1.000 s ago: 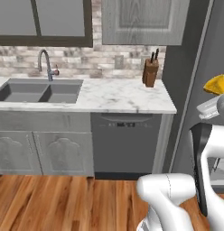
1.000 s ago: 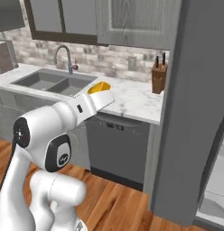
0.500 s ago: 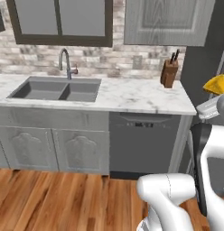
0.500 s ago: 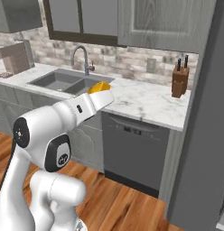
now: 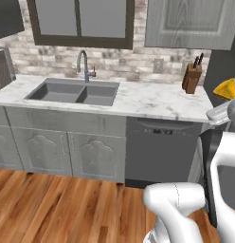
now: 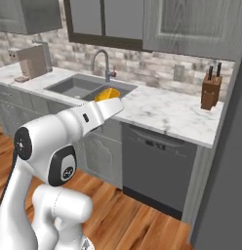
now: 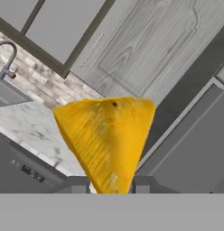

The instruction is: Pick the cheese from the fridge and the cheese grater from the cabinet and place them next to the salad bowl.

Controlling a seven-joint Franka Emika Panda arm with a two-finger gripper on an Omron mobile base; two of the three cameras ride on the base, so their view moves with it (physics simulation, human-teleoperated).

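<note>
**A:** What do you get from the left base view?

**B:** You see the cheese (image 5: 226, 88) at the right edge, a yellow wedge sitting on top of the gripper (image 5: 220, 110), whose white body is partly cut off by the frame. You cannot make out the fingertips here. Off to the gripper's left lies the marble tabletop (image 5: 152, 100) with the sink (image 5: 74, 91) and faucet (image 5: 83, 65); the knife block (image 5: 191, 78) stands nearer, just left of the cheese in the picture. Above the block you have the cabinet (image 5: 191, 23), its door closed and its top cropped. The dark slab behind the gripper is the fridge (image 5: 221, 66), only a strip of it in frame.

**A:** And the right base view?

**B:** You see the gripper's white hand at the end of the arm (image 6: 111, 100); only the top edge of the cheese (image 6: 107, 93) peeks above it. Beyond it is the sink (image 6: 89, 87); the knife block (image 6: 211, 91) sits well to its right. A coffee machine (image 6: 30, 60) stands far to its left. The dishwasher (image 6: 159, 167) is below the tabletop.

**A:** The hand view?

**B:** There you see the cheese (image 7: 106, 140) large and close, its narrow end pinched between the two dark fingertips (image 7: 79, 184), so the gripper (image 7: 109, 186) is closed on the wedge. The tips are cut off low. Behind the cheese you see the cabinet door (image 7: 145, 43).
</note>
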